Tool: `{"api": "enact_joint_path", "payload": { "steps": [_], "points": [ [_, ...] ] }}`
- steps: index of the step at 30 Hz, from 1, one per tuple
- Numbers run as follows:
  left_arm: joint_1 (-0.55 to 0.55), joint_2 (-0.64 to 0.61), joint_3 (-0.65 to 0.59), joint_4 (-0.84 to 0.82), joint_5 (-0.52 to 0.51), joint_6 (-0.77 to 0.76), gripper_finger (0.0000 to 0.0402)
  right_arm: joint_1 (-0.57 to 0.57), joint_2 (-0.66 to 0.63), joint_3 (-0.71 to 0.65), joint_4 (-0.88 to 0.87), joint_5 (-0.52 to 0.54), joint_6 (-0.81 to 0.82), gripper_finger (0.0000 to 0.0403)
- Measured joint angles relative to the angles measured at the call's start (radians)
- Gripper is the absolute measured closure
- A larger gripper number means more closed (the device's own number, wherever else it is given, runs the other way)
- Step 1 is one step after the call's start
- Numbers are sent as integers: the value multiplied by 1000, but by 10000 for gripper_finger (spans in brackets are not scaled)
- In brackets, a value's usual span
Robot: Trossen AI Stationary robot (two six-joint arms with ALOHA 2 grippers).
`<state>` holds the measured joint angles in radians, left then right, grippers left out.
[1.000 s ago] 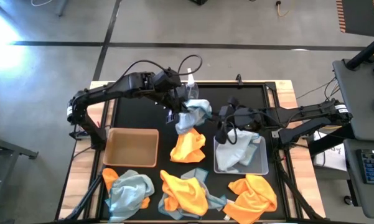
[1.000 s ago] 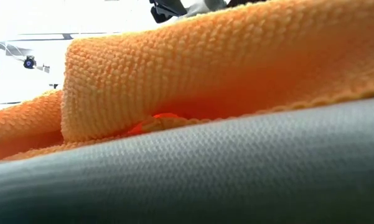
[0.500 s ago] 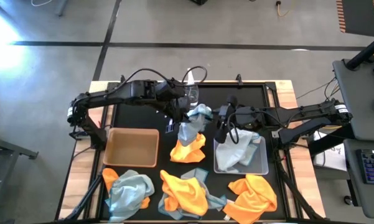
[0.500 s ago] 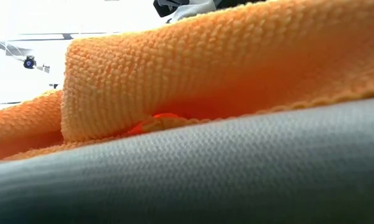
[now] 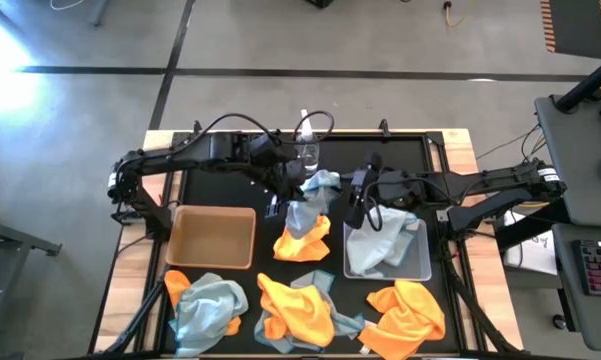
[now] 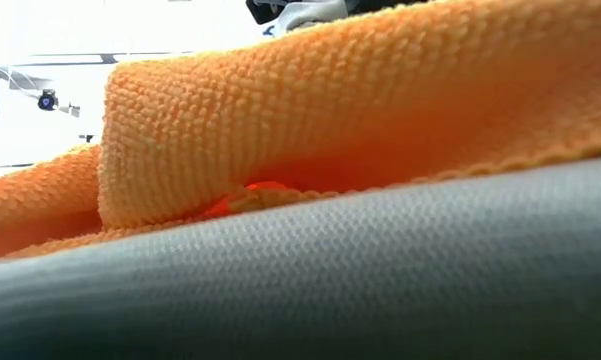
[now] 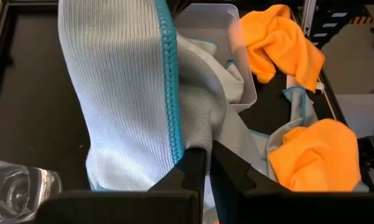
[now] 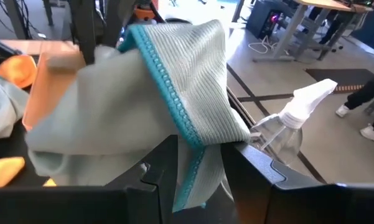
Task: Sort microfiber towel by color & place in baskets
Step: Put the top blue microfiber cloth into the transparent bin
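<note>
Blue-grey towel (image 5: pixel 310 200) hangs above surface centre, over orange towel (image 5: pixel 303 238), pinched in left claw (image 5: pixel 286 186). Right claw (image 5: pixel 358 199) clamps same towel's other edge, near clear basket (image 5: pixel 420 262). Tan plastic basket (image 5: pixel 212 236) well apart. Spray bottle (image 5: pixel 305 150) just beside left claw.

The high view looks straight down on the whole table (image 5: pixel 400 150); the low view sits at tabletop height, pressed against an orange and a grey cloth (image 6: pixel 360 120) that nearly fill it; each wrist view looks closely past its own fingers at the same blue-grey cloth (image 7: pixel 124 93), also seen from above.
</note>
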<state>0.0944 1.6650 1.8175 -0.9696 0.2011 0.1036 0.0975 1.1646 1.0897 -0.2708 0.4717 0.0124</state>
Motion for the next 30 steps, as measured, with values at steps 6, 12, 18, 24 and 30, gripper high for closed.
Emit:
{"api": "enact_joint_path", "payload": {
  "steps": [6,12,18,24,30],
  "points": [
    [0,0,0,3,0,0,401,0,-70,0,-141,2,58,284],
    [0,0,0,49,0,0,401,0,-174,0,-173,3,110,284],
    [-2,0,0,140,1,-1,401,0,-237,0,-170,3,121,284],
    [-6,9,0,188,30,-17,401,0,-247,0,-170,2,103,284],
    [-36,84,0,269,131,-16,401,0,-254,0,-167,1,80,284]
  ]
}}
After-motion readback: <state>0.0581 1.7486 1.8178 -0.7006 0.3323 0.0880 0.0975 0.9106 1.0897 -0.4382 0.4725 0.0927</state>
